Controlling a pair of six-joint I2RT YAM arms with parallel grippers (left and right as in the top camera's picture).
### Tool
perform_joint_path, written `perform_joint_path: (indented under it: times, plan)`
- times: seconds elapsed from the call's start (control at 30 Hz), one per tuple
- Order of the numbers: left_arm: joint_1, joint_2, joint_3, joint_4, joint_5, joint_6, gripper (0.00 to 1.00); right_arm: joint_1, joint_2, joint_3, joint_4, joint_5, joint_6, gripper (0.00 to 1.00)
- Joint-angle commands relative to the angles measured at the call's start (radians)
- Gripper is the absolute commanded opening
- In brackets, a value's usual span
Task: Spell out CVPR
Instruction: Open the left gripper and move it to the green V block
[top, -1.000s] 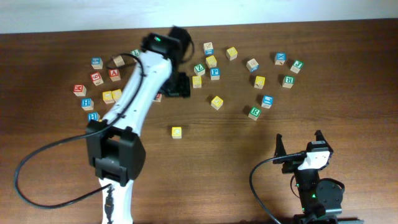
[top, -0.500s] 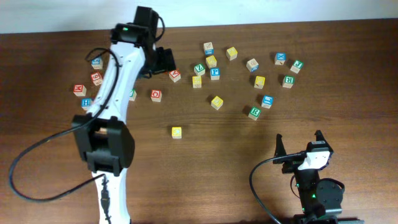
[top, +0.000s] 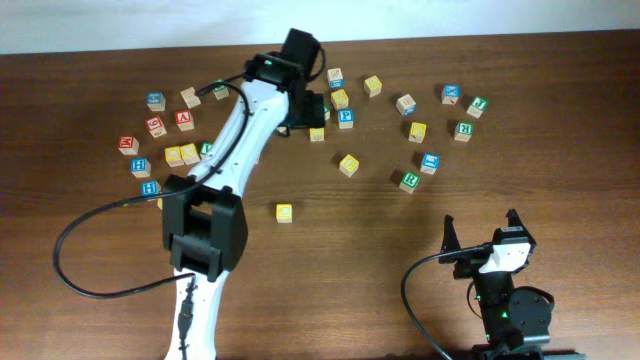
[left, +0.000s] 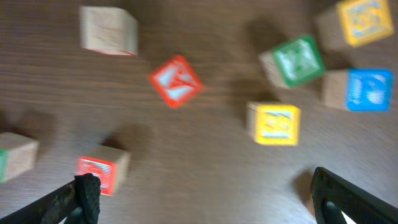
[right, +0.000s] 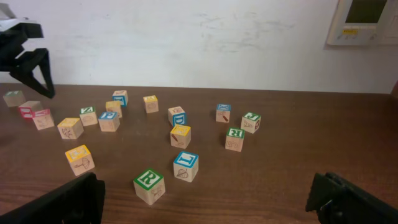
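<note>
Swung back right across the table (top: 560, 180), your left arm (top: 235, 150) now hangs the left gripper (top: 304, 108) over the far blocks (top: 372, 85), fingers spread wide, nothing between. Meanwhile your right gripper (top: 482, 232) sits parked at the near edge, spread apart too. You've got the blue P block (top: 346, 117) just beside the left gripper, green R block (top: 409, 181) farther right.

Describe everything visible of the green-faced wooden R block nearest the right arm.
The green R block is a pale wooden cube; its top face shows a white R on a green ground. It sits flat on the brown wooden table, corner toward the right wrist camera, touching nothing; the blue-faced block stands close but apart.
</note>
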Motion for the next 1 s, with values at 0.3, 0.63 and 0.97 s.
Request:
perform_joint_path:
  times: [0.3,0.63,0.97]
  plan:
    - [0.116,0.013,0.007,-0.149,0.027,0.001,0.99,-0.007,-0.006,-0.005,-0.005,0.008,0.003,0.98]
    - [0.269,0.013,0.007,-0.179,-0.041,0.266,0.99,-0.007,-0.006,-0.005,-0.006,0.008,0.003,0.98]
    - [0.392,0.027,0.006,-0.115,0.131,0.430,0.99,-0.007,-0.006,-0.005,-0.006,0.008,0.003,0.98]
